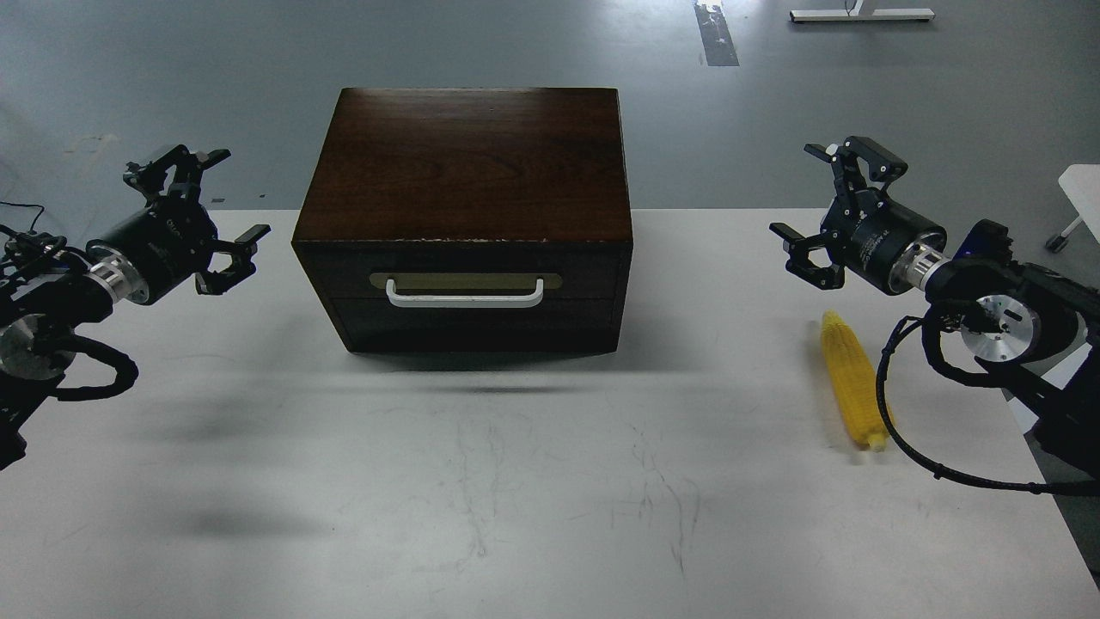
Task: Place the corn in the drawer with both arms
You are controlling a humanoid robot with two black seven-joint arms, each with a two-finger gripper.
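Observation:
The yellow corn (851, 381) lies lengthwise on the white table at the right, partly crossed by a black cable. The dark brown drawer (468, 277) is shut, its white bar handle (465, 297) facing me in the box's front. My right gripper (829, 211) is open and empty, raised above and behind the corn's far tip. My left gripper (215, 211) is open and empty, raised left of the box, level with the drawer front.
The wooden box (468, 163) stands at the table's (516, 481) back middle, with a plain panel (477, 331) under the drawer. A black cable (911, 447) loops over the table beside the corn. The table's right edge is close to the corn.

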